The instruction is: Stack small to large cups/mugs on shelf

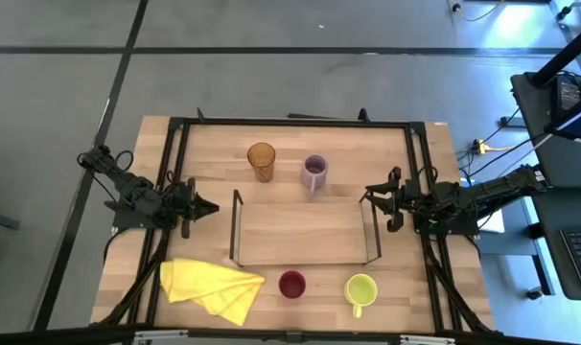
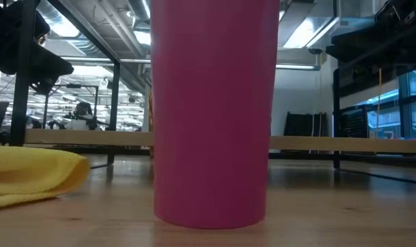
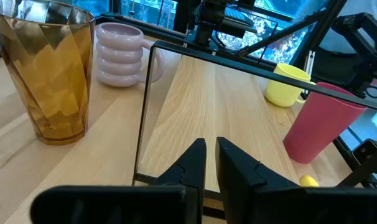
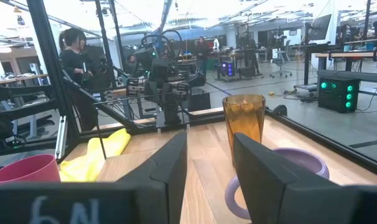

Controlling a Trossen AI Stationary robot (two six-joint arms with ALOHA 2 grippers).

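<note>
The shelf (image 1: 305,233) stands mid-table. Behind it stand the amber tumbler (image 1: 261,161) and the lilac mug (image 1: 314,173). In front of it stand the dark red cup (image 1: 291,284) and the yellow-green mug (image 1: 360,289). My left gripper (image 1: 212,206) is shut and empty, level at the shelf's left end, pointing at its wire frame (image 3: 145,106). My right gripper (image 1: 375,203) is open and empty at the shelf's right end. The left wrist view shows the tumbler (image 3: 51,74), lilac mug (image 3: 119,55), yellow-green mug (image 3: 288,85) and red cup (image 3: 322,121).
A crumpled yellow cloth (image 1: 214,286) lies at the near left, beside the red cup. The red cup (image 2: 211,110) fills the low view. A black frame (image 1: 295,123) borders the table. A person (image 4: 73,56) stands in the room beyond the table's left side.
</note>
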